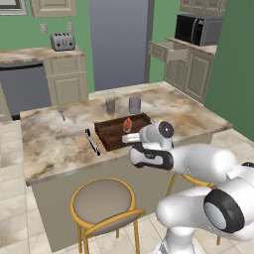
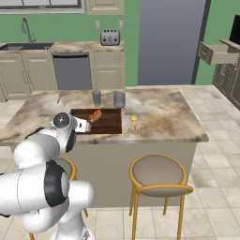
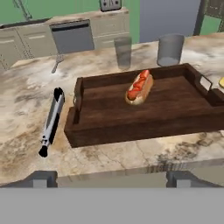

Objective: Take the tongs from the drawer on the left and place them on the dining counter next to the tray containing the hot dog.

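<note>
The end effector (image 3: 107, 178) stands wide open and empty, fingertips apart at the near edge of the table (image 3: 26, 109), facing the tray (image 3: 144, 116). The tongs (image 3: 51, 121) lie flat on the marble just beside the tray's left end, apart from it, with the hot dog (image 3: 139, 87) inside the tray. The placing looks done; a good finish means lifting straight back and clear, without brushing the tongs or nudging the tray.
</note>
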Tool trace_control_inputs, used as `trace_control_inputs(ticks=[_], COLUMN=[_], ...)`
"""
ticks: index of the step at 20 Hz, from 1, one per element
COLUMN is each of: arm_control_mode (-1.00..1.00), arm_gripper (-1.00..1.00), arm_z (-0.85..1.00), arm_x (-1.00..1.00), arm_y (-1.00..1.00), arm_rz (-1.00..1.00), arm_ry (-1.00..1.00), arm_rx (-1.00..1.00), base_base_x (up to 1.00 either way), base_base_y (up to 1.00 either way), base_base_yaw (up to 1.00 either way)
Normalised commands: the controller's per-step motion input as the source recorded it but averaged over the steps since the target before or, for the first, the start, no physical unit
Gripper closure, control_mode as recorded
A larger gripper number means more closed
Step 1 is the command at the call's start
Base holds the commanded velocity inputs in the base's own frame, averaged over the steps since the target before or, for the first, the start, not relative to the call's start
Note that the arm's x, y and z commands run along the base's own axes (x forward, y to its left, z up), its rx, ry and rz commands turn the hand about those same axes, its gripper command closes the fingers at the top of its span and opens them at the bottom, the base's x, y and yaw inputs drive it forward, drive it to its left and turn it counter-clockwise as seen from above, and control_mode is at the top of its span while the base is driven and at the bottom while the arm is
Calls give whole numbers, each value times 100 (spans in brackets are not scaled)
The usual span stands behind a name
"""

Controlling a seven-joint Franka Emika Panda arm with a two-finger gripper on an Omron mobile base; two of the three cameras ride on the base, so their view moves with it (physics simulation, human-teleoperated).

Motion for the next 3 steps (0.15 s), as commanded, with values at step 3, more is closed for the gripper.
trace_control_inputs(ticks=[3], arm_control_mode=[-100], arm_gripper=[-100], arm_z=[100], arm_x=[-100], arm_y=[-88], arm_rz=[0], arm_ry=[0], arm_rx=[0], base_base_x=[0], base_base_y=[0], base_base_yaw=[0])
